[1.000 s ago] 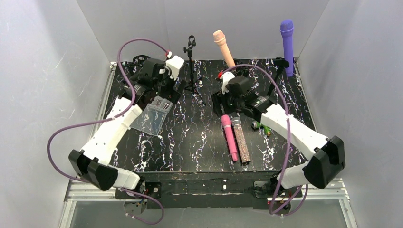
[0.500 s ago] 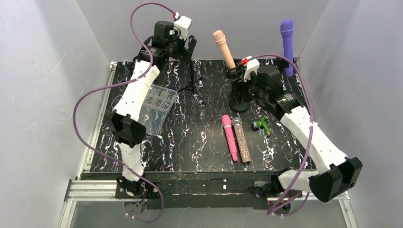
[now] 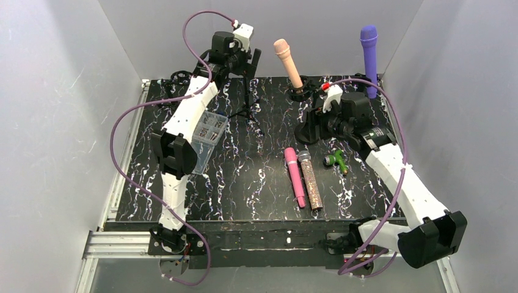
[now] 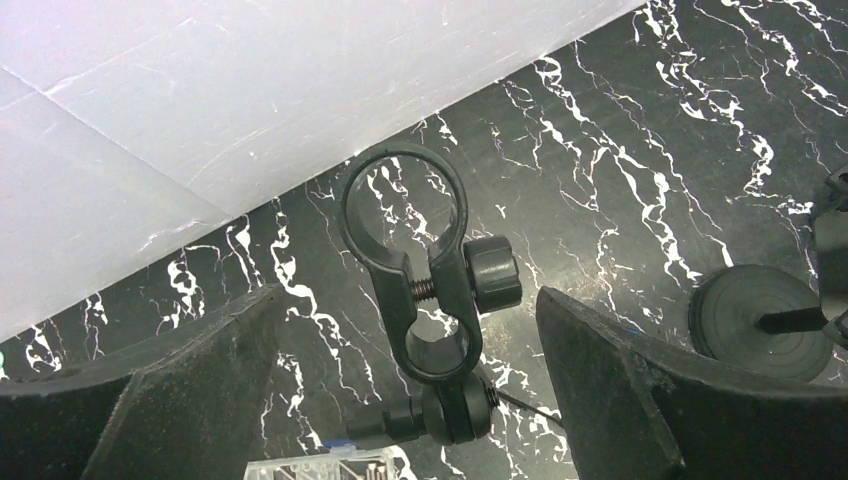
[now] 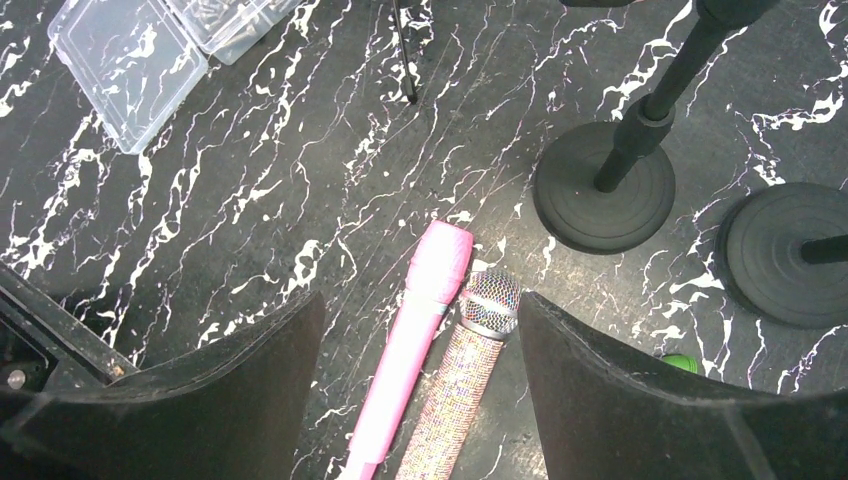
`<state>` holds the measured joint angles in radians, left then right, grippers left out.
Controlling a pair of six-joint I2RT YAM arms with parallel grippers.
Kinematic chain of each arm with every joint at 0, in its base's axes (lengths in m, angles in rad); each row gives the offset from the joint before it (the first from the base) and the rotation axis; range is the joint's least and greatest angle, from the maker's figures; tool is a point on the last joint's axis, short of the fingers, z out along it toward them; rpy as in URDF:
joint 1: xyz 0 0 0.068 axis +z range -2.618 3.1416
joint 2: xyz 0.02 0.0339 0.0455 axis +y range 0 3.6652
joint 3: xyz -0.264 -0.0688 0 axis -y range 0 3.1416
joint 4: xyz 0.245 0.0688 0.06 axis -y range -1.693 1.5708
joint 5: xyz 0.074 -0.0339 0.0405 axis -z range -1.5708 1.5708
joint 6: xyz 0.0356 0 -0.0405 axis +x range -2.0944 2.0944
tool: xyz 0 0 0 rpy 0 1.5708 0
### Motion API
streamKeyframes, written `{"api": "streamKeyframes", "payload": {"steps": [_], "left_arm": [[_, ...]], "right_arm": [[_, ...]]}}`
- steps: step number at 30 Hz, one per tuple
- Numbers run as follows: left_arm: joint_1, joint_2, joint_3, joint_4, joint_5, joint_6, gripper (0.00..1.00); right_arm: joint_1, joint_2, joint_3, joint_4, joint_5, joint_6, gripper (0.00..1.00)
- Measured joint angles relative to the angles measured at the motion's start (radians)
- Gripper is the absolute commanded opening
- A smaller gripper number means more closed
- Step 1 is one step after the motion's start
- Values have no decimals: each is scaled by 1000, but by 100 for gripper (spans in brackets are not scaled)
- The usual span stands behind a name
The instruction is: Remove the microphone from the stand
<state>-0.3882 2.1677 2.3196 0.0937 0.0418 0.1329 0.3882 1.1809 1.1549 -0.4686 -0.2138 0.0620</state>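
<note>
Left arm has swung further up and right, putting the left gripper (image 3: 249, 60) at the top of the tripod stand (image 3: 246, 91). The right gripper (image 3: 314, 122) has backed off slightly, well above the tabletop. The peach microphone (image 3: 287, 61) and the purple microphone (image 3: 369, 52) sit in stands at the back, untouched, so removal looks not begun.

Left wrist: jaws wide apart, gripping nothing, with the empty clip ring (image 4: 405, 215) showing between them.

Right wrist: jaws apart and empty, above the pink microphone (image 5: 415, 340) and the glitter microphone (image 5: 465, 380).

Black white-veined tabletop (image 3: 256, 177), plain white walls (image 3: 61, 122).
</note>
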Motion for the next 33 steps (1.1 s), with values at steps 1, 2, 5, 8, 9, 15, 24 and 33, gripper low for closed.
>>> {"api": "streamKeyframes", "payload": {"steps": [1,2,5,8,9,15,24,33], "left_arm": [[0,2,1,7,0,-3,92],[0,2,2,9,0,-5,89],[0,2,9,15,0,-16,74],[0,2,11,22,1,-24,66],[0,2,11,21,3,-27,63],[0,2,-6,24,12,-48,23],[0,-46,-115,109,27,-74,0],[0,-87,-200,172,22,-97,0]], "right_arm": [[-3,-5,-3,0,-4,3,79],[-7,-9,-6,2,-8,6,79],[-16,-19,-11,5,-25,13,79],[-24,-28,-28,15,-37,16,79],[-27,-28,-32,17,-40,17,79],[-40,-32,-54,27,-59,22,79],[-65,-55,-68,32,-82,38,79],[-79,-60,-74,44,-104,41,79]]}}
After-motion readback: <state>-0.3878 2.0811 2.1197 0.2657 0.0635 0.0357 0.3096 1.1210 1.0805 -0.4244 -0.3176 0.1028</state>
